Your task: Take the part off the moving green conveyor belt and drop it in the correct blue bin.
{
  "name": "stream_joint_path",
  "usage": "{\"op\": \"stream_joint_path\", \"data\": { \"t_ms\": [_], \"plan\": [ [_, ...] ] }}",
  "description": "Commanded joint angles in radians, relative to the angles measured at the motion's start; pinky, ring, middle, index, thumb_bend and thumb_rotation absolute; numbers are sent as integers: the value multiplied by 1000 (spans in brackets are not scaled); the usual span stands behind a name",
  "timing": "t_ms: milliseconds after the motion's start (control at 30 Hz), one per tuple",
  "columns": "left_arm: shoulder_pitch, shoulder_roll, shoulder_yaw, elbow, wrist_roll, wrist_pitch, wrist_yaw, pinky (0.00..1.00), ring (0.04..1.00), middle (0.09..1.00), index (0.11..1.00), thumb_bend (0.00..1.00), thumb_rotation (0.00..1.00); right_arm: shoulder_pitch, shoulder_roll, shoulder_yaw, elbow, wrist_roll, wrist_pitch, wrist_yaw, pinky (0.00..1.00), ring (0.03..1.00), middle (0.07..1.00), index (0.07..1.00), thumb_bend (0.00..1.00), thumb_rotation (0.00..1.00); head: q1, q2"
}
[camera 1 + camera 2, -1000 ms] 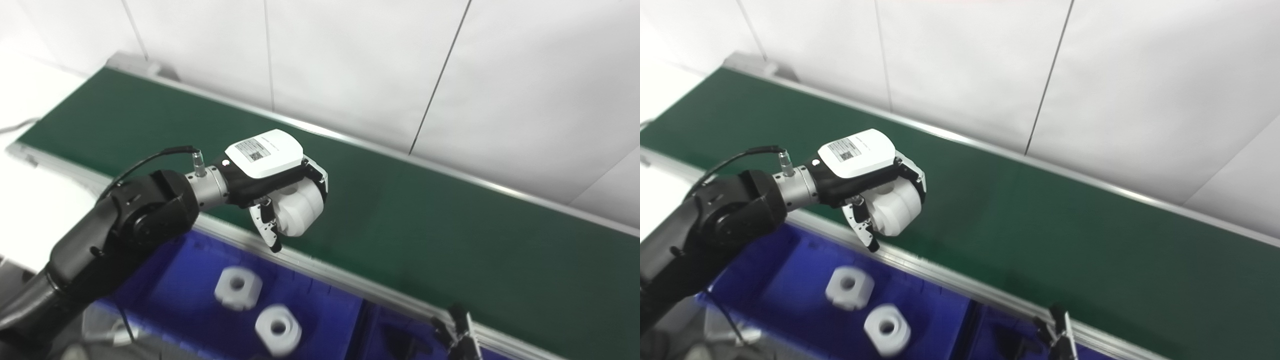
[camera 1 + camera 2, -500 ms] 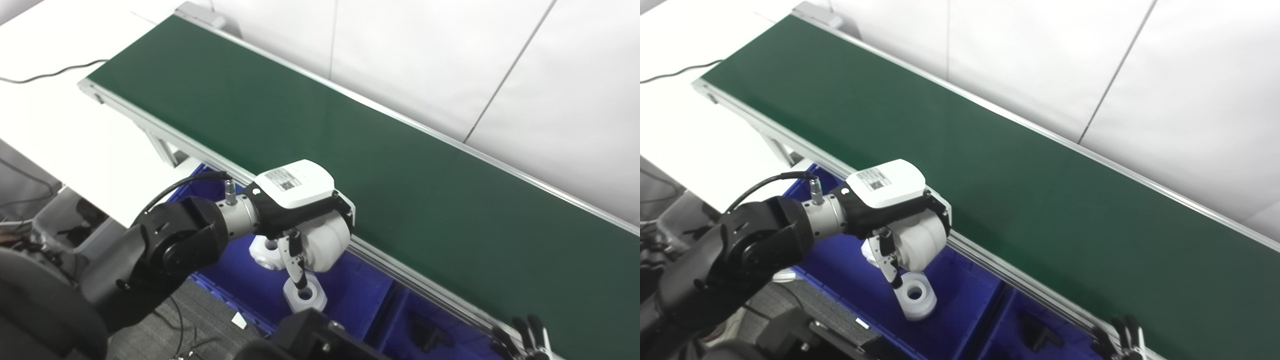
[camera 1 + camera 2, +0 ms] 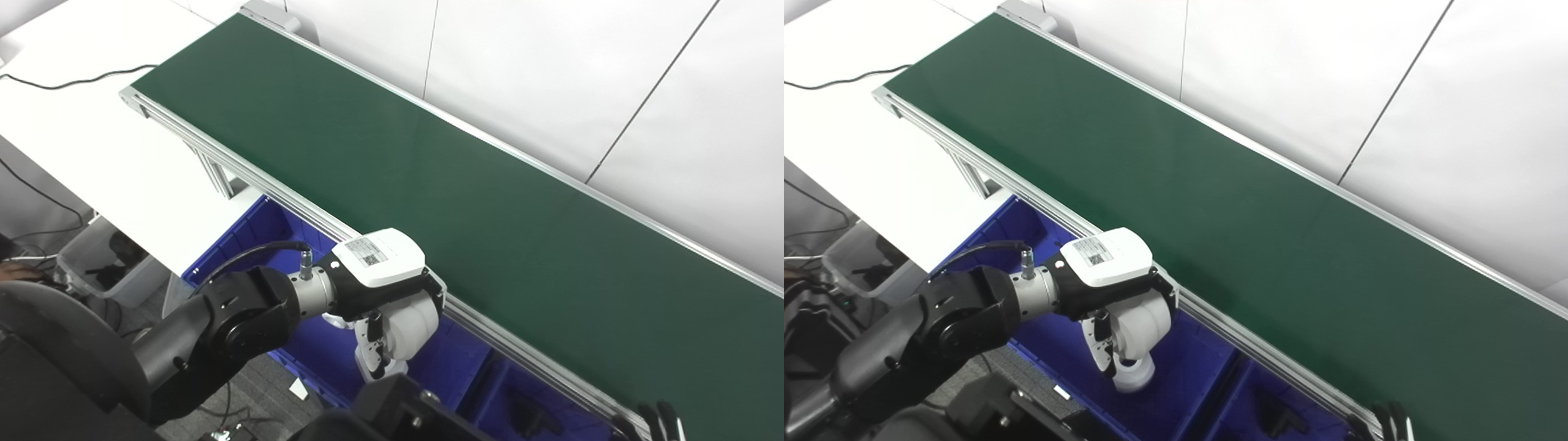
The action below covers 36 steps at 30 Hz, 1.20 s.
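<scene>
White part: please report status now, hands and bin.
Left hand shut on white part, above left blue bin. Right hand at frame edge, state unclear. Other white parts below in bin; green belt bare.

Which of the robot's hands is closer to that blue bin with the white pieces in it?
Left. The left hand hangs right over the blue bin, gripping a white part. The right hand sits far off at the frame's bottom right.

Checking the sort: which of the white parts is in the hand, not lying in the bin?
The large white part, gripped by the left hand above the blue bin. The other visible white part lies on the bin floor, directly beneath it.
</scene>
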Motion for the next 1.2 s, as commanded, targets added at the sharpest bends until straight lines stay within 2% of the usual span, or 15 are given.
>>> {"op": "stream_joint_path", "data": {
  "t_ms": [0, 67, 167, 200, 233, 267, 300, 333, 400, 467, 733, 933, 1000, 1067, 1167],
  "plan": [
    [-3, 8, 13, -15, -4, -29, 36, 279, 329, 421, 514, 518, 0, 4, 6, -5, -33, -1, -17, 7, 800, 840, 937, 987, 866, 886, -3, 0],
    [-2, 8, 14, -17, -9, -25, 24, 282, 331, 422, 513, 519, 0, 5, 8, -5, -36, -5, -18, 7, 797, 839, 938, 987, 865, 892, -5, 2],
    [-6, 5, 8, -31, 8, 1, -31, 350, 418, 463, 507, 523, 0, 6, 8, -6, -43, -11, -12, 7, 793, 838, 940, 988, 863, 900, -5, 4],
    [-7, 4, 7, -34, 16, 4, -43, 390, 469, 522, 498, 522, 44, 6, 8, -6, -45, -12, -11, 7, 794, 839, 940, 989, 865, 901, -5, 4],
    [-9, 7, 1, -37, 44, 0, -65, 404, 487, 543, 495, 522, 59, 6, 8, -6, -45, -10, -9, 8, 794, 839, 941, 989, 866, 902, -5, 4],
    [-11, 9, -3, -40, 64, -3, -81, 536, 607, 645, 590, 708, 237, 6, 8, -7, -46, -8, -8, 8, 795, 839, 939, 989, 868, 898, -5, 4],
    [-9, 9, -8, -40, 88, -13, -85, 605, 669, 697, 639, 804, 329, 6, 8, -7, -47, -6, -6, 8, 796, 838, 938, 989, 870, 896, -7, 5],
    [-7, 8, -12, -40, 110, -23, -85, 708, 758, 770, 704, 897, 469, 6, 9, -7, -48, -4, -4, 8, 795, 837, 937, 989, 871, 893, -7, 5],
    [-4, 3, -20, -42, 147, -40, -79, 811, 840, 842, 765, 967, 598, 7, 9, -8, -48, -6, -5, 7, 793, 835, 937, 985, 869, 894, -8, 5],
    [-4, -1, -25, -45, 166, -53, -78, 892, 889, 884, 817, 996, 699, 7, 8, -7, -47, -7, -9, 8, 793, 837, 940, 986, 862, 898, -8, 5],
    [6, -5, -13, -38, 162, -76, -54, 938, 924, 901, 854, 1000, 746, 6, 9, -5, -47, -4, -7, 11, 798, 838, 943, 986, 858, 893, -18, 7],
    [-3, -23, -4, -57, 100, -76, -41, 888, 880, 865, 826, 1000, 699, 8, 11, -1, -56, -15, -5, 8, 787, 836, 940, 981, 838, 892, -31, 11],
    [-8, -37, 0, -67, 53, -70, -33, 842, 837, 830, 804, 983, 643, 8, 11, 0, -60, -19, -3, 8, 785, 835, 938, 980, 836, 890, -39, 14],
    [-10, -79, 2, -64, -45, -90, 44, 788, 782, 786, 771, 953, 602, 10, 12, 2, -66, -25, -2, 7, 786, 836, 938, 980, 828, 891, -50, 17],
    [0, -201, -22, -57, -200, -77, 143, 735, 724, 733, 723, 894, 536, 14, 22, 6, -75, -50, 7, -2, 776, 826, 930, 972, 830, 895, -101, 27]
  ]
}}
